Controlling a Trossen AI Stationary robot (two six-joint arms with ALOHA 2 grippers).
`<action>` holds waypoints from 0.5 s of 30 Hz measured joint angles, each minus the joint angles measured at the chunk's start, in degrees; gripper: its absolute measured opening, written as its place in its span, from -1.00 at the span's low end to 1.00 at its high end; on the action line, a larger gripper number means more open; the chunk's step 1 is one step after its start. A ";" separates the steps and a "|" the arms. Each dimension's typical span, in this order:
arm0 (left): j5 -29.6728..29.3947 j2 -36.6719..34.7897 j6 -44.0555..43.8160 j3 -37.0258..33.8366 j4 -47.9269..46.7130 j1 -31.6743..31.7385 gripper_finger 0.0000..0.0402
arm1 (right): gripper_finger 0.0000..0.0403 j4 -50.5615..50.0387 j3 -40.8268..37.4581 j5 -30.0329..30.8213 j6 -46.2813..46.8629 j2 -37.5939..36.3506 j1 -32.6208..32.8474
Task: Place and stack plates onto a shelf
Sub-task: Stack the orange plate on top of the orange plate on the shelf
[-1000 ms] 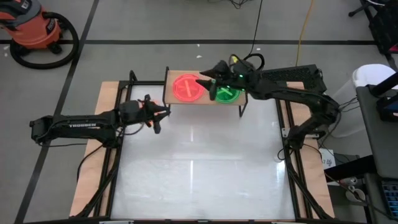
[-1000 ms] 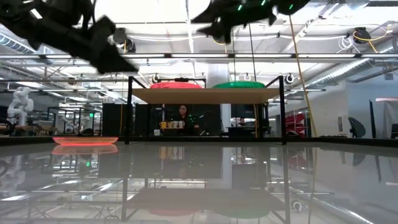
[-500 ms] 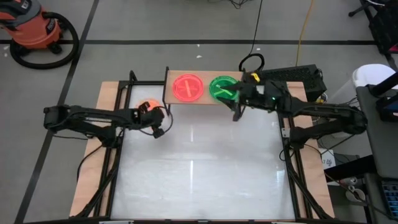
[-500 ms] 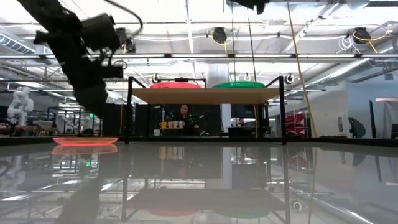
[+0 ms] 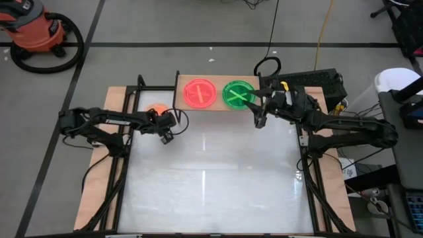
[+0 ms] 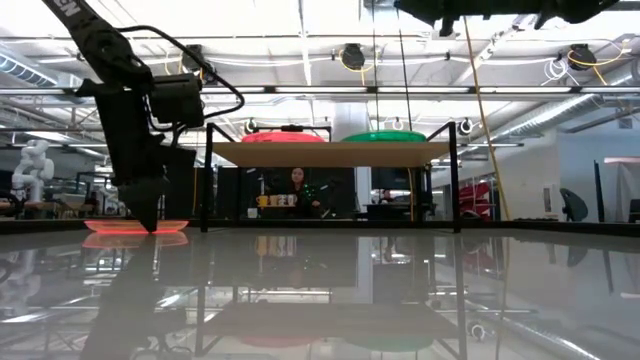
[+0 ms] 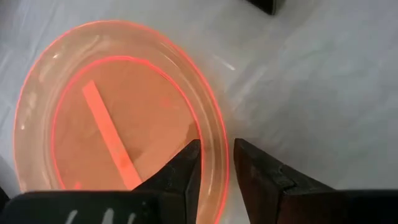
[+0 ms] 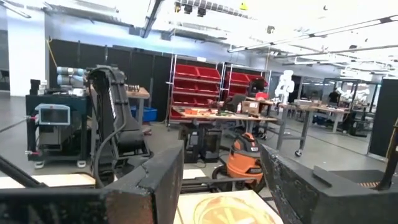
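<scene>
An orange plate lies flat on the white table just left of the shelf. On the shelf sit a pink plate and a green plate. My left gripper points down at the orange plate's rim. It is open by a narrow gap, with one finger over the plate and one outside. My right gripper hangs open and empty off the shelf's right near corner.
The shelf's thin black legs stand on the far part of the table. Black frame rails run along both table sides. The near half of the tabletop is bare. A person is seated in the room behind.
My left gripper has come down from high over the table's left part, tipping from level to pointing down, and now stands at the orange plate. My right gripper has drawn back from above the shelf toward the table's right and near side. The plates have stayed put.
</scene>
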 joint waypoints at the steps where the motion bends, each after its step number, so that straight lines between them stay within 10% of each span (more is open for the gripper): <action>1: 0.16 0.08 -0.21 0.00 0.08 0.10 -0.48 | -0.04 -0.07 -0.01 -0.01 0.02 0.02 -0.13; 15: -0.02 -1.44 1.72 0.00 -5.00 0.18 -0.96 | -0.04 0.47 -0.03 -0.21 1.33 0.35 -0.15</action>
